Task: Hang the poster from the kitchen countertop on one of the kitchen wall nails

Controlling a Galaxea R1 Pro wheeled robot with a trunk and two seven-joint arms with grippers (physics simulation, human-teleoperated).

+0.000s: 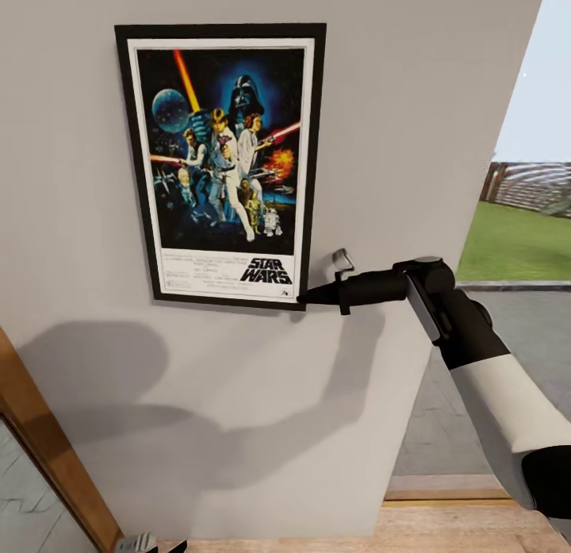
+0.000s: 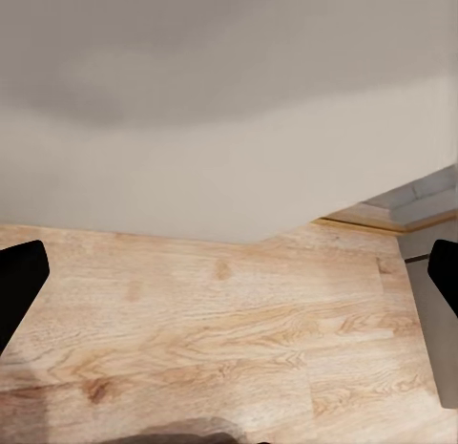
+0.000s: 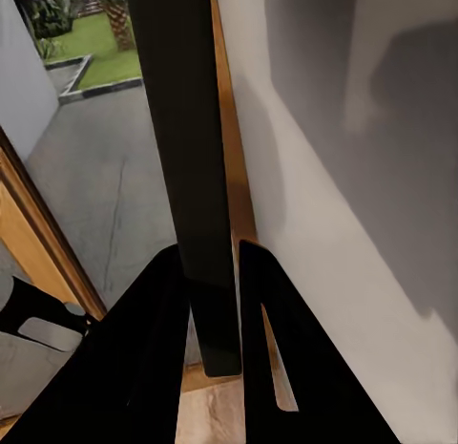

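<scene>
The Star Wars poster point(image 1: 222, 156) stands upright and just off the grey wall point(image 1: 412, 101), its black frame level. My right gripper point(image 1: 305, 297) reaches in from the right and is shut on the frame's lower right corner. In the right wrist view the frame's black edge point(image 3: 181, 129) runs between the two fingers of the right gripper point(image 3: 212, 251), beside the wall. My left gripper point(image 2: 229, 277) hangs low and open, with nothing between its fingertips point(image 2: 19, 282), over the wooden floor point(image 2: 229, 339). The kitchen countertop is out of view.
A wooden door frame point(image 1: 47, 442) slants across the lower left. Right of the wall's end lies an opening onto paving and grass point(image 1: 515, 243). The right arm's shadow falls on the wall below the poster.
</scene>
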